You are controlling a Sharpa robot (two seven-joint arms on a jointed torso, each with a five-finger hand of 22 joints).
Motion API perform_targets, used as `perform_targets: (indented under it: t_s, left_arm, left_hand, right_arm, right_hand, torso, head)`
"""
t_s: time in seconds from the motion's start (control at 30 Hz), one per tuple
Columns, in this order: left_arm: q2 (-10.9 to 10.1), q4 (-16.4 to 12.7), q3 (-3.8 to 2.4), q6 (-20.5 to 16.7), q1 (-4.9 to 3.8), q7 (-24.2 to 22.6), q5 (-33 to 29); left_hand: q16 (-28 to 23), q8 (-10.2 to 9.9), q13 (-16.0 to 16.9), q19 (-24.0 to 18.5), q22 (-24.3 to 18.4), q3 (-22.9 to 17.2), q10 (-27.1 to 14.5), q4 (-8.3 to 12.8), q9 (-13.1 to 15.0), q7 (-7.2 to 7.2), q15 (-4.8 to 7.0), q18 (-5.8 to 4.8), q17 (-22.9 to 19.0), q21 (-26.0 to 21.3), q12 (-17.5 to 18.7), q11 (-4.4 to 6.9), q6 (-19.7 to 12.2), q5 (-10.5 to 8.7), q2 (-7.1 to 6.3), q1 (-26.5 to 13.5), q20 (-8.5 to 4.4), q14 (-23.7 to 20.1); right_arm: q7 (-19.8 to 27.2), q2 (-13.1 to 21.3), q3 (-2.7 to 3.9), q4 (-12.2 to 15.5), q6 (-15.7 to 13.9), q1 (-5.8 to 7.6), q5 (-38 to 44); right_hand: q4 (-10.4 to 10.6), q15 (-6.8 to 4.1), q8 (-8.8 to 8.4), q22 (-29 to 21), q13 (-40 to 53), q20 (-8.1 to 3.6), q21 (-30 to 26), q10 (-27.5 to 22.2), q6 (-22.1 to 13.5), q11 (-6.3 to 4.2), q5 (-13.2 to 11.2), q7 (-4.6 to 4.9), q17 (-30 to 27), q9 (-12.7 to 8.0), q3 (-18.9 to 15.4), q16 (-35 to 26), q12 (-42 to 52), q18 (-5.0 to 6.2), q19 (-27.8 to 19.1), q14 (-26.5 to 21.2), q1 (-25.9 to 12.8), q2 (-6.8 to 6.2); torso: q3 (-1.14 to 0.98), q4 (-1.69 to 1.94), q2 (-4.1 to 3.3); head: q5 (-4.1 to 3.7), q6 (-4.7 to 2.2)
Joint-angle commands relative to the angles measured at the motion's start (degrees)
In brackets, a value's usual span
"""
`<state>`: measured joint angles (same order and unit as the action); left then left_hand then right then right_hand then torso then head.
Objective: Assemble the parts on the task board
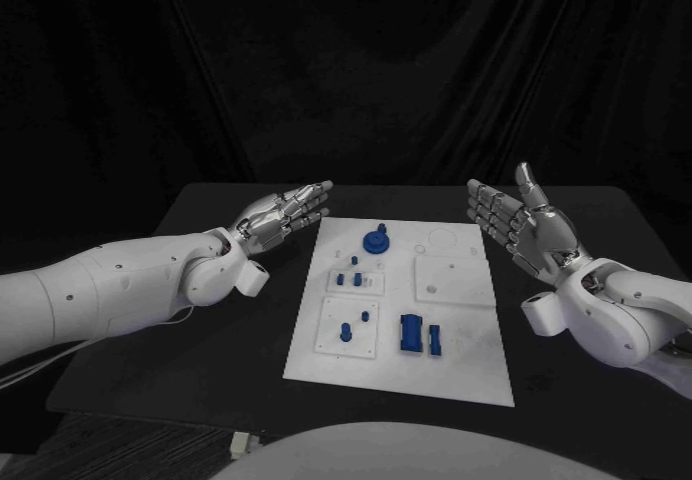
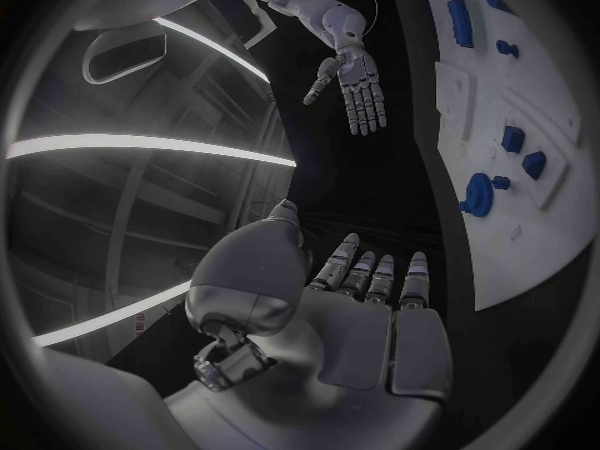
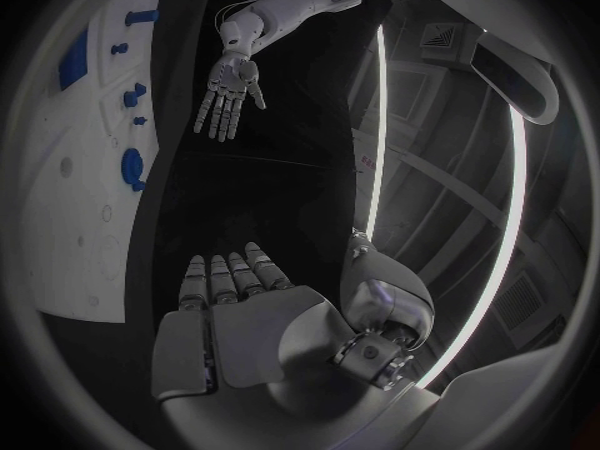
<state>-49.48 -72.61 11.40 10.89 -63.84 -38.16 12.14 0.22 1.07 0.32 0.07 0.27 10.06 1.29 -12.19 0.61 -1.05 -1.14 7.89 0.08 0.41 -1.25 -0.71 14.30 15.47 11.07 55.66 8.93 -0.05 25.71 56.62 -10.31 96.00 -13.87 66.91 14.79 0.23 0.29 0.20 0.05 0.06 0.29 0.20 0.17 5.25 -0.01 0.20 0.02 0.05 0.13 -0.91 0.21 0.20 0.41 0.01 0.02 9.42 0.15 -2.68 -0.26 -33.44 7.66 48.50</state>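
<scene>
The white task board lies in the middle of the black table. Blue parts sit on it: a round knob-like piece near the far end, small pegs in the middle, and a bigger block toward the near end. My left hand hovers off the board's far left corner, fingers straight and apart, holding nothing. My right hand is raised beyond the board's far right corner, palm turned inward, fingers spread and empty. The board and the right hand also appear in the left wrist view.
Bare black table surrounds the board on all sides. A raised white square plate sits on the board's right half. A small white object lies at the table's near edge.
</scene>
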Motion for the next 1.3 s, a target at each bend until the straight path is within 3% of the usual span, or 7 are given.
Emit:
perform_targets:
  t_s: [0.03,0.4,0.43,0.47,0.53,0.57,1.3]
  left_arm:
    - [0.45,-1.25,-0.62,-5.54,0.26,0.49,-1.43]
    - [2.16,-7.57,-4.85,-24.98,1.61,3.59,-5.64]
    - [2.31,-8.16,-5.25,-26.78,1.73,3.87,-6.03]
    - [2.48,-8.77,-5.66,-28.66,1.86,4.17,-6.44]
    - [2.79,-9.94,-6.44,-32.25,2.11,4.75,-7.21]
    - [2.95,-10.53,-6.84,-34.08,2.23,5.04,-7.61]
    - [4.79,-17.35,-11.40,-55.01,3.68,8.37,-12.14]
  left_hand:
    - [-0.22,-1.07,-0.32,-0.07,-0.27,-3.18,-1.29,3.93,-0.61,1.05,1.14,-2.36,-0.08,-0.41,1.25,0.71,-4.54,-4.94,-3.52,-17.74,-2.84,0.05]
    - [-0.22,-1.07,-0.32,-0.07,-0.27,-5.84,-1.29,6.68,-0.61,1.05,1.14,-3.60,-0.08,-0.41,1.25,0.71,-8.05,-8.71,-6.20,-31.32,-4.80,0.05]
    - [-0.22,-1.07,-0.32,-0.07,-0.27,-6.01,-1.29,6.86,-0.61,1.05,1.14,-3.64,-0.08,-0.41,1.25,0.71,-8.26,-8.97,-6.39,-32.28,-8.93,0.05]
    - [-0.22,-1.07,-0.32,-0.07,-0.27,-10.06,-1.29,7.13,-0.61,1.05,1.14,-7.89,-0.08,-0.41,1.25,0.71,-8.52,-9.25,-6.59,-33.25,-8.93,0.05]
    - [-0.22,-1.07,-0.32,-0.07,-0.27,-10.06,-1.29,7.68,-0.61,1.05,1.14,-7.89,-0.08,-0.41,1.25,0.71,-8.94,-9.74,-6.93,-34.98,-8.93,0.05]
    - [-0.22,-1.07,-0.32,-0.07,-0.27,-10.06,-1.29,7.84,-0.61,1.05,1.14,-7.89,-0.08,-0.41,1.25,0.71,-9.11,-9.97,-11.07,-35.85,-8.93,0.05]
    - [-0.22,-1.07,-0.32,-0.07,-0.27,-10.06,-1.29,12.19,-0.61,1.05,1.14,-7.89,-0.08,-0.41,1.25,0.71,-14.30,-15.47,-11.07,-47.62,-8.93,0.05]
  right_arm:
    - [0.82,-1.23,0.96,-0.65,-5.72,-0.79,-2.70]
    - [3.21,-9.07,7.81,-4.60,-23.68,-5.16,-11.55]
    - [3.37,-9.57,8.25,-4.85,-24.84,-5.44,-12.13]
    - [3.51,-10.05,8.67,-5.10,-25.93,-5.70,-12.67]
    - [3.74,-10.81,9.33,-5.48,-27.68,-6.13,-13.53]
    - [3.84,-11.13,9.61,-5.64,-28.40,-6.30,-13.88]
    - [4.09,-11.93,10.31,-6.04,-30.25,-6.75,-14.79]
  right_hand:
    - [-0.23,-0.29,-0.20,-0.05,-0.06,-0.29,-0.20,-0.17,-5.25,0.01,-0.20,-0.02,-0.05,-0.13,0.91,-0.21,-0.20,-0.41,-0.01,-0.02,-3.56,-0.15]
    - [-0.23,-0.29,-0.20,-0.05,-0.06,-0.29,-0.20,-0.17,-5.25,0.01,-0.20,-0.02,-0.05,-0.13,0.91,-0.21,-0.20,-0.41,-0.01,-0.02,-9.42,-0.15]
    - [-0.23,-0.29,-0.20,-0.05,-0.06,-0.29,-0.20,-0.17,-5.25,0.01,-0.20,-0.02,-0.05,-0.13,0.91,-0.21,-0.20,-0.41,-0.01,-0.02,-9.42,-0.15]
    - [-0.23,-0.29,-0.20,-0.05,-0.06,-0.29,-0.20,-0.17,-5.25,0.01,-0.20,-0.02,-0.05,-0.13,0.91,-0.21,-0.20,-0.41,-0.01,-0.02,-9.42,-0.15]
    - [-0.23,-0.29,-0.20,-0.05,-0.06,-0.29,-0.20,-0.17,-5.25,0.01,-0.20,-0.02,-0.05,-0.13,0.91,-0.21,-0.20,-0.41,-0.01,-0.02,-9.42,-0.15]
    - [-0.23,-0.29,-0.20,-0.05,-0.06,-0.29,-0.20,-0.17,-5.25,0.01,-0.20,-0.02,-0.05,-0.13,0.91,-0.21,-0.20,-0.41,-0.01,-0.02,-9.42,-0.15]
    - [-0.23,-0.29,-0.20,-0.05,-0.06,-0.29,-0.20,-0.17,-5.25,0.01,-0.20,-0.02,-0.05,-0.13,0.91,-0.21,-0.20,-0.41,-0.01,-0.02,-9.42,-0.15]
  torso:
    - [0.46,0.04,0.37]
    - [2.09,0.20,1.76]
    - [2.19,0.21,1.85]
    - [2.29,0.22,1.93]
    - [2.45,0.24,2.06]
    - [2.51,0.24,2.12]
    - [2.68,0.26,2.26]
  head:
    - [-1.04,-1.95]
    - [-5.91,-10.90]
    - [-6.22,-11.47]
    - [-6.52,-12.02]
    - [-6.98,-12.88]
    - [-7.18,-13.23]
    - [-7.66,-14.13]
